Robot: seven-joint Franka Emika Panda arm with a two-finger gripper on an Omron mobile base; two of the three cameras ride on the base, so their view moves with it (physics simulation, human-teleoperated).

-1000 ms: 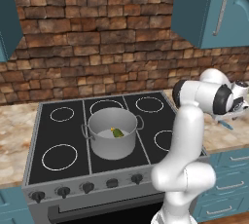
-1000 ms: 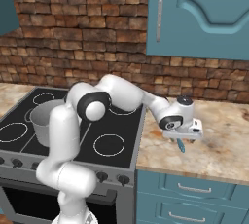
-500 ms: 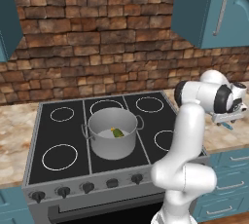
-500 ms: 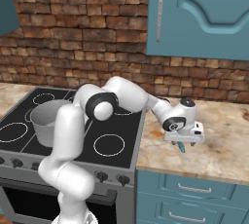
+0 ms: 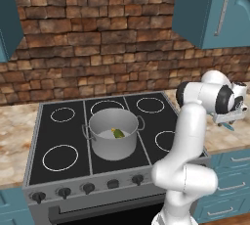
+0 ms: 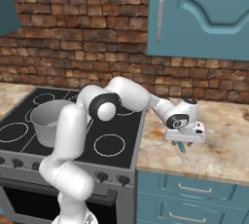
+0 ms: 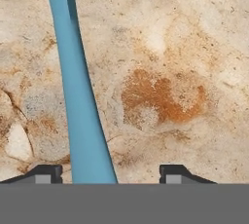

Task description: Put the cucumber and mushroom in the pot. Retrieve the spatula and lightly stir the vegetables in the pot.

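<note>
Trouble likely starts with the spatula [image 7: 80, 101]: its handle lies off-centre between the fingers [image 7: 113, 174], close to the one at 7 o'clock [image 7: 44, 173], so closing may nudge or twist it on the counter [image 7: 185, 47]. Fingers stand apart, clamping nothing yet. Cucumber [image 5: 118, 133] sits in the pot [image 5: 113, 136].
</note>
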